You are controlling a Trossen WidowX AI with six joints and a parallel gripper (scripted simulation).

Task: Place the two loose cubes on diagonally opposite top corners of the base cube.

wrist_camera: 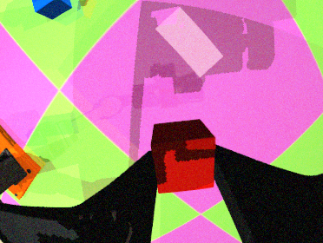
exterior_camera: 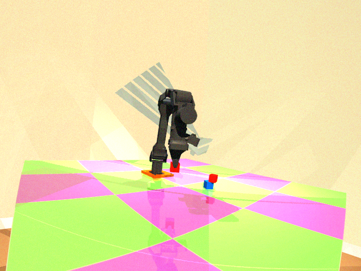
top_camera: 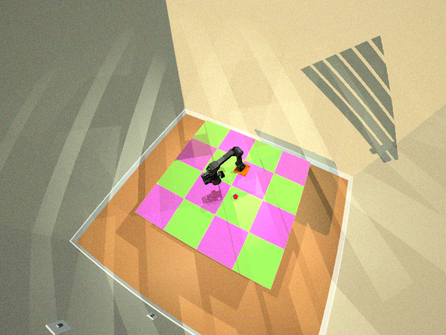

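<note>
My gripper (exterior_camera: 175,165) (wrist_camera: 181,154) is shut on a red cube (exterior_camera: 172,169) (wrist_camera: 187,175), with one finger on each side of it. The cube is held above the table; its reflection lies well below it in the exterior view. In the top view the arm hides nearly all of it. The blue base cube (exterior_camera: 207,185) (wrist_camera: 52,5) stands on a green square, to the right of the gripper in the exterior view. The other red cube (top_camera: 235,197) (exterior_camera: 213,178) sits on top of the blue cube, shifted toward the right there. The wrist view cuts off the stack.
The arm's orange base plate (top_camera: 245,173) (exterior_camera: 167,175) (wrist_camera: 30,174) lies behind and left of the stack in the exterior view. The table top (top_camera: 223,237) (exterior_camera: 87,227) is a pink and green checkerboard with shadows and reflections. Its edges drop to an orange-brown floor (top_camera: 162,267).
</note>
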